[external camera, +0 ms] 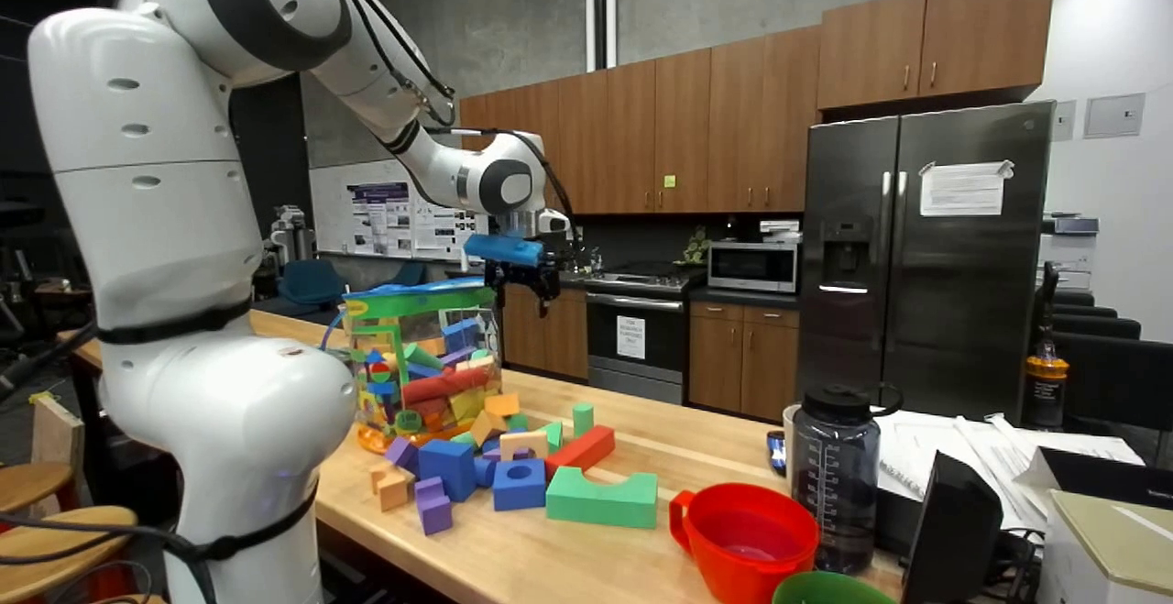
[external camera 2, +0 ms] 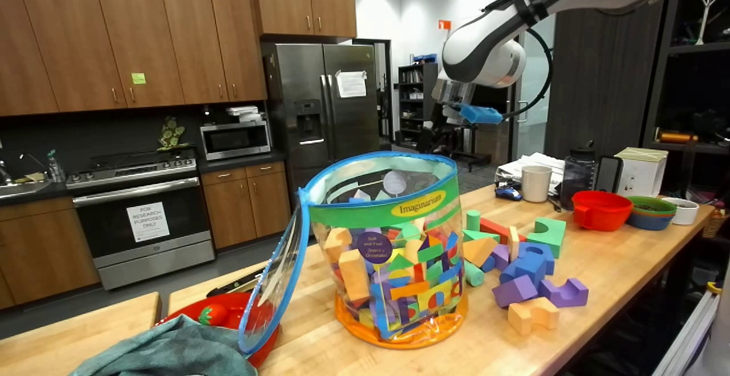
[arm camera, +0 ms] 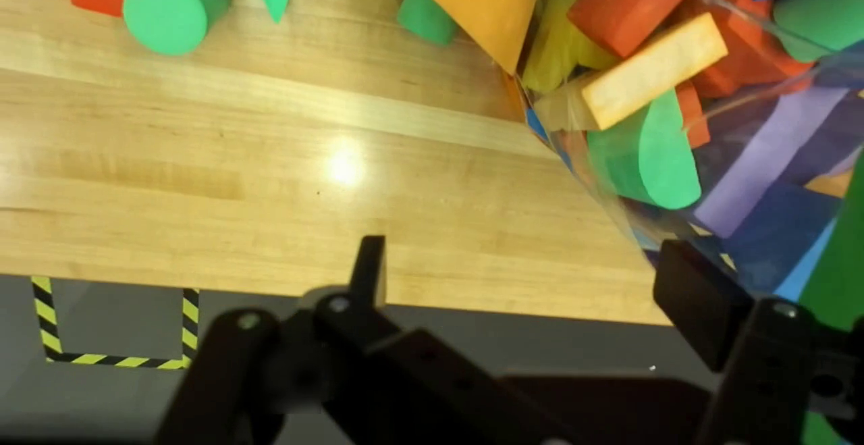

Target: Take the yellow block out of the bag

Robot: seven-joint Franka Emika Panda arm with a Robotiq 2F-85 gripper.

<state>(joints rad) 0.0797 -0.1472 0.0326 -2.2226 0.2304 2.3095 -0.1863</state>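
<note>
The tall see-through bag stands upright on the table, its green and blue top edge showing in both exterior views (external camera: 422,302) (external camera 2: 365,215). Its lid (external camera 2: 272,284) hangs open at one side. Multicoloured blocks fill its lower part. Several yellow blocks show through its wall, among them one in an exterior view (external camera 2: 434,296) and one in the wrist view (arm camera: 560,40); I cannot tell which is meant. My gripper (external camera: 522,297) is open and empty, beside the bag at about rim height. In the wrist view its fingers (arm camera: 523,263) are wide apart, the right one overlapping the bag's wall in the picture.
Loose blocks lie beside the bag, including a green arch (external camera: 602,499) and a blue block (external camera: 447,468). A red cup (external camera: 747,540) and a dark bottle (external camera: 834,476) stand further along. A red bowl (external camera 2: 268,339) with a teal cloth (external camera 2: 171,350) is on the bag's opposite side.
</note>
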